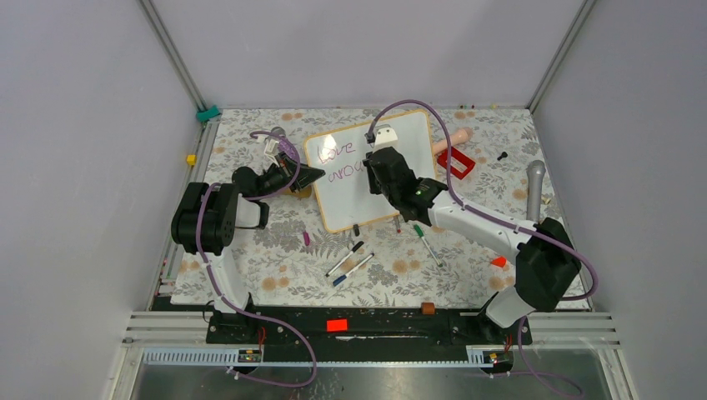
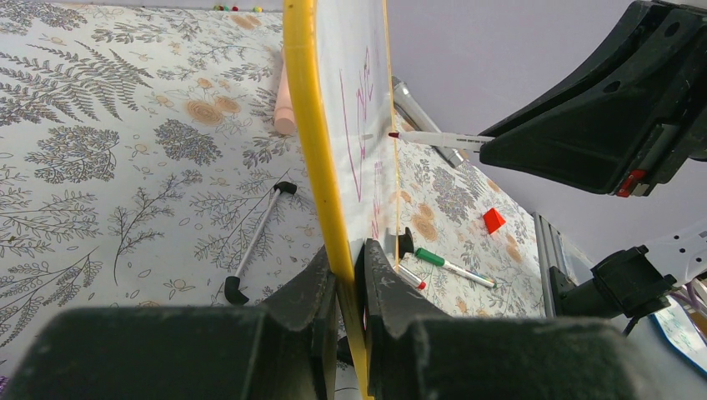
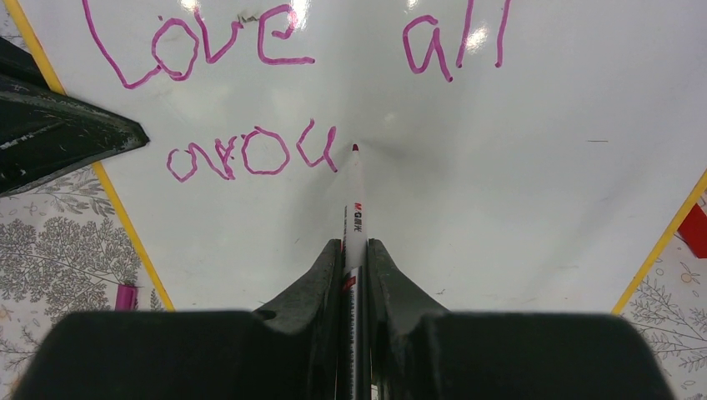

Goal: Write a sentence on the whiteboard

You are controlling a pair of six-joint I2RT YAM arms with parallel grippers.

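The whiteboard (image 1: 354, 187) is held up tilted above the floral table, its frame yellow-orange; it fills the right wrist view (image 3: 517, 192). The sentence (image 3: 250, 154) reads "Love all" on top and "arou" below, in purplish-pink. My left gripper (image 2: 343, 262) is shut on the whiteboard's left edge (image 2: 313, 125). My right gripper (image 3: 354, 250) is shut on a white marker (image 3: 355, 208), whose red tip touches the board just right of the "u". The marker also shows in the left wrist view (image 2: 433, 139), tip at the board.
Several loose markers (image 1: 350, 260) lie below the board, with a green one (image 1: 427, 244) to the right. A red frame object (image 1: 457, 162), a pink cylinder (image 1: 454, 137) and a grey microphone-like tool (image 1: 534, 187) lie at the right. A small orange piece (image 1: 498, 262) lies near my right arm.
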